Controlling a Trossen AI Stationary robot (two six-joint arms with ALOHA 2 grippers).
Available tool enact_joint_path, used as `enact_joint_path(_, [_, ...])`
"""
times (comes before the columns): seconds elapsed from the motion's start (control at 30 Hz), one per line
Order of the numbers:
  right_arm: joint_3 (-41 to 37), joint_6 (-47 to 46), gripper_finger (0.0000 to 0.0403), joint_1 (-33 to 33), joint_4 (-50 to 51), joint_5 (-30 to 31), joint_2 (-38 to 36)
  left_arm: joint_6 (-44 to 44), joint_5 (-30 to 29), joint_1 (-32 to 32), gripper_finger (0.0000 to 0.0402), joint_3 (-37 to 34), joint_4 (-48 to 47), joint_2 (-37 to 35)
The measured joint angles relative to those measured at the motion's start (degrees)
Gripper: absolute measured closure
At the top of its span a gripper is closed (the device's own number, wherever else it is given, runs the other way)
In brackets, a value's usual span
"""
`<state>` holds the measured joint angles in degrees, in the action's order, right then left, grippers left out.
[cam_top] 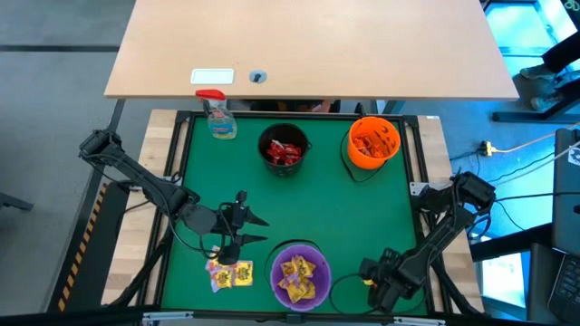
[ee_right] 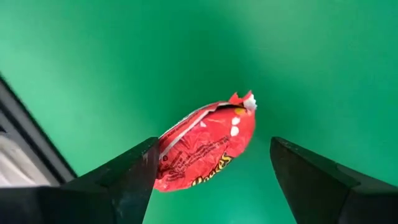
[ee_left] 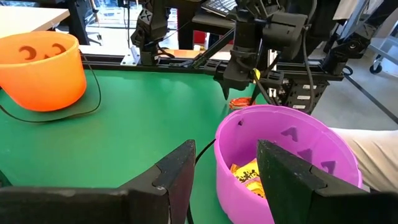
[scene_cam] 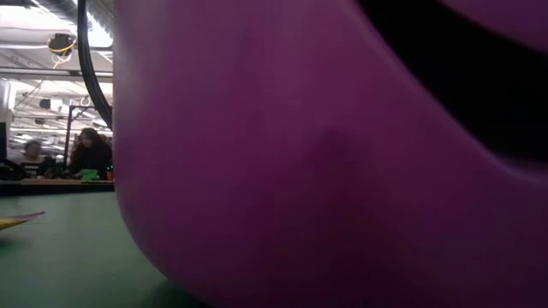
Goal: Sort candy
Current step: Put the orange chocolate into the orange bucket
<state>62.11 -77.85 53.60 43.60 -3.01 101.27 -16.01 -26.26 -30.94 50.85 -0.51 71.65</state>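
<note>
Right wrist view shows the right gripper [ee_right: 211, 171] with its jaws spread wide, poised over a single orange-red candy packet [ee_right: 205, 149] that lies flat on the green mat [ee_right: 124, 56] between the two fingers, not yet pinched. High view places this gripper [cam_top: 381, 281] at the near right of the table, beside the purple bowl [cam_top: 300, 273], which holds yellow candy. The left gripper [cam_top: 237, 225] hovers at the near left, jaws parted and empty, above a few loose yellow packets [cam_top: 231, 274]. The black bowl [cam_top: 284, 149] at far centre holds red candy; the orange bowl [cam_top: 373, 142] at far right holds orange candy. The step in hand appears to be the pick of the orange-red packet. The next move calls for a straight descent, closure across the packet's narrow width, then a carry to the bowl of matching colour at the far side.
</note>
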Motion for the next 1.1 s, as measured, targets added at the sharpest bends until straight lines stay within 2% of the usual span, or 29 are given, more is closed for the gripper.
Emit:
enact_joint_path(0.6, [0.0,-1.9,0.0108,0.0,4.3,0.0,0.0,-0.1,0.0,0.0,0.0241,0.0,0.1,0.0])
enact_joint_path(0.73, [0.0,-1.9,0.014,0.0,4.8,0.0,0.0,-0.1,0.0,0.0,0.024,0.0,0.1,0.0])
enact_joint_path(1.1, [0.0,-1.1,0.0265,0.0,5.1,-0.2,0.0,-0.1,0.0,0.0,0.024,0.0,0.1,0.0])
